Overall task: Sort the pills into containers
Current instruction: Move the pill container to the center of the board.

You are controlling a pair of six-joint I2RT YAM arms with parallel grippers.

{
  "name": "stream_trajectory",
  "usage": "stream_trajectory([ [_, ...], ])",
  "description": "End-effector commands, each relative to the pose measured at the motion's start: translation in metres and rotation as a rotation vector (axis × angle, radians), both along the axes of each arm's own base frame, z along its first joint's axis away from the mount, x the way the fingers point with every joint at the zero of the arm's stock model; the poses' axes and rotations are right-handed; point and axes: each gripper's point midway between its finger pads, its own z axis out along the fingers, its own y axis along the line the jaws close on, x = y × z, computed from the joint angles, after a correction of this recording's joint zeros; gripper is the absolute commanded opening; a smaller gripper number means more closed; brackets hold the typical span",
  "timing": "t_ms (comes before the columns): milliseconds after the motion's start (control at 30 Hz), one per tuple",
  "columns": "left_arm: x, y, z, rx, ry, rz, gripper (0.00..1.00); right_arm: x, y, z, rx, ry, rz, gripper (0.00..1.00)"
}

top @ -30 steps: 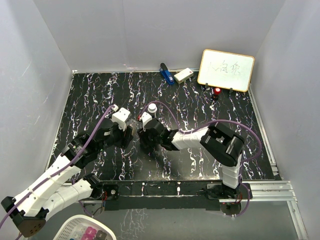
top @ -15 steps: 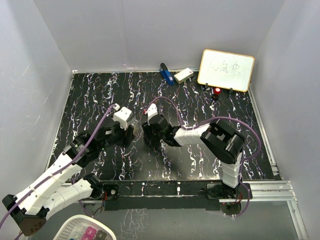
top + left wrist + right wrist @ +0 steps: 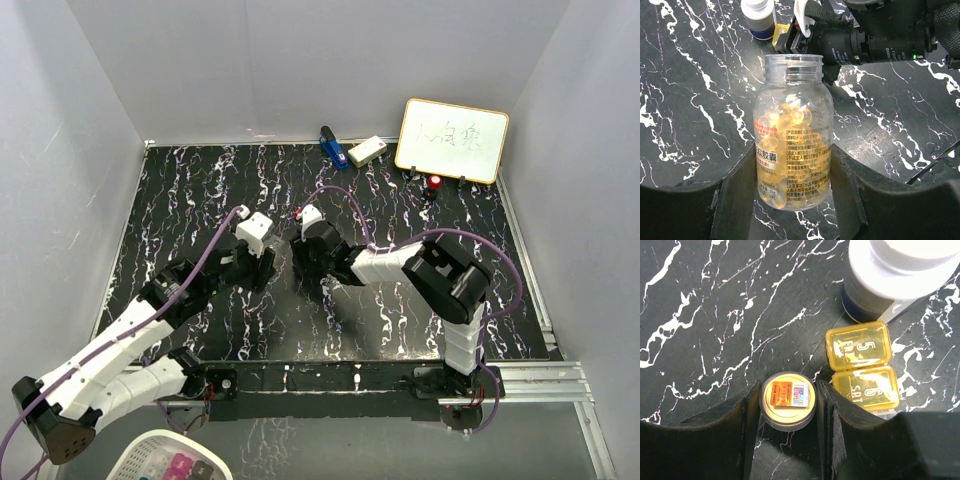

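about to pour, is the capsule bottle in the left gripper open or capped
Open: the golden-amber bottle in the left gripper shows a bare threaded mouth. The right gripper holds a round cap.

capped bottle (image 3: 900,270) behind pill box (image 3: 862,367), lid (image 3: 787,399) beside

Top external: fixed high above and behind both arm bases, looks down and forward across the whole black marbled table (image 3: 180,200), from afar.

Left wrist: close, looks forward and down past the golden-amber bottle (image 3: 792,150) toward the right arm (image 3: 880,35).

Right wrist: very close, looks almost straight down onto the round cap (image 3: 787,399).

Shared by both wrist views: the white bottle with white round cap (image 3: 900,275) and the yellow-gold box (image 3: 865,367).
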Motion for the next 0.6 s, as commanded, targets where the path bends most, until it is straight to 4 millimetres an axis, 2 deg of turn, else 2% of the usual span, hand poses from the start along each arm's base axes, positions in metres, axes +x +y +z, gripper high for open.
stream_trajectory([
  [0,0.007,-0.009,0.003,-0.001,-0.03,-0.035,0.0,0.022,0.02,0.043,0.086,-0.09,0.014,0.0],
  [100,0.01,-0.011,-0.003,0.017,-0.025,-0.04,0.0,0.021,0.026,0.061,0.113,-0.106,0.043,0.0],
  [267,0.016,-0.016,-0.01,0.036,-0.021,-0.046,0.0,0.023,0.025,0.108,0.144,-0.176,0.054,0.0],
  [333,0.018,-0.02,-0.012,0.034,-0.011,-0.057,0.0,0.03,0.014,0.123,0.118,-0.223,0.008,0.0],
  [367,0.018,-0.023,-0.013,0.028,-0.006,-0.065,0.0,0.034,0.005,0.14,0.118,-0.258,-0.022,0.0],
  [433,0.02,-0.028,-0.011,0.018,-0.007,-0.074,0.0,0.043,-0.013,0.155,0.114,-0.29,-0.078,0.0],
  [567,0.026,-0.035,-0.008,0.001,-0.018,-0.078,0.0,0.067,-0.062,0.165,0.117,-0.285,-0.194,0.0],
])
